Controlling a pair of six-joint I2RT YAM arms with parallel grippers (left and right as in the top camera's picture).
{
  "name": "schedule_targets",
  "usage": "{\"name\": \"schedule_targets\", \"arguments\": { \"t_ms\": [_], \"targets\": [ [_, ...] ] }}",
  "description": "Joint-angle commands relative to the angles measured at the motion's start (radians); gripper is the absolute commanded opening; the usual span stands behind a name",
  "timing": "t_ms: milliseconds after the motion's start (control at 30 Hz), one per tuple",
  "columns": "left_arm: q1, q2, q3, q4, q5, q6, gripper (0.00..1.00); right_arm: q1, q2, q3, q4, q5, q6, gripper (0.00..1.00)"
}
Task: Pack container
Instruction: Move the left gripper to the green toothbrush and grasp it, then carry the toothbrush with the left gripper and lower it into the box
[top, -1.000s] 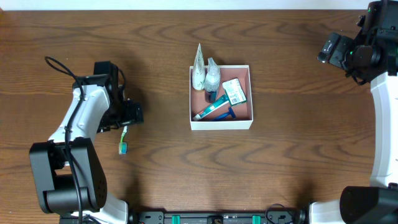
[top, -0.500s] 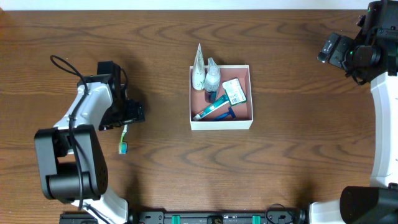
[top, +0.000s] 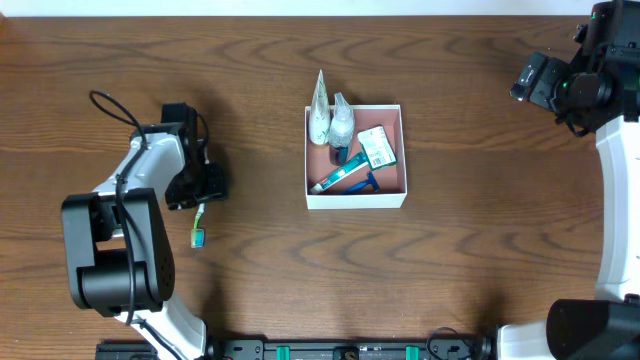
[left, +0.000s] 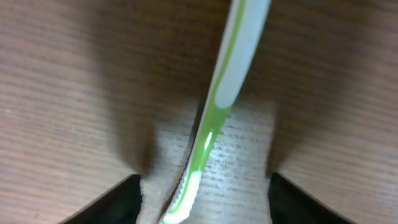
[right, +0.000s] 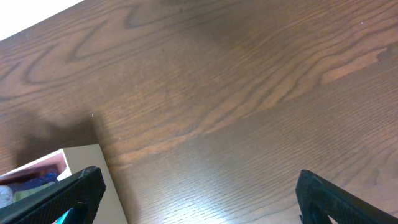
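Note:
The container (top: 355, 200) is a square white box with a pinkish inside at the table's middle. It holds white tubes, a small bottle, a white and green box, a blue-green tube and a blue razor. A green and white toothbrush (top: 198, 225) lies on the wood at the left. My left gripper (top: 203, 190) is low over its handle end. In the left wrist view its open jaws (left: 204, 190) straddle the toothbrush handle (left: 221, 99) and are closing on it. My right gripper (top: 535, 80) is open and empty, raised at the far right (right: 199, 193).
The container's white corner wall (right: 115, 205) shows at the lower left of the right wrist view. The table is dark brown wood (top: 480, 260). Two tube tips stick out over the container's back left rim (top: 320, 95).
My left arm has shifted slightly, settling the gripper a little closer over the toothbrush handle. The toothbrush, the container and the right arm have not moved.

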Motion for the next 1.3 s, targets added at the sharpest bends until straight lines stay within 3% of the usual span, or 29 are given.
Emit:
{"name": "schedule_targets", "arguments": {
  "t_ms": [0,300,500,800,1267],
  "targets": [
    [0.004,0.009,-0.047,0.020,-0.001,0.003,0.53,-0.006,0.006,0.010,0.000,0.010,0.014,0.99],
    [0.004,0.009,-0.085,0.051,0.000,0.002,0.20,-0.006,0.006,0.010,0.000,0.010,0.014,0.99],
    [0.004,0.009,-0.085,0.060,0.000,-0.002,0.07,-0.006,0.006,0.010,0.000,0.010,0.014,0.99],
    [0.004,0.009,-0.067,0.061,0.063,-0.005,0.06,-0.006,0.006,0.010,0.000,0.010,0.014,0.99],
    [0.003,-0.055,0.123,-0.097,0.264,0.008,0.06,-0.006,0.006,0.010,0.000,0.010,0.014,0.99]
  ]
}}
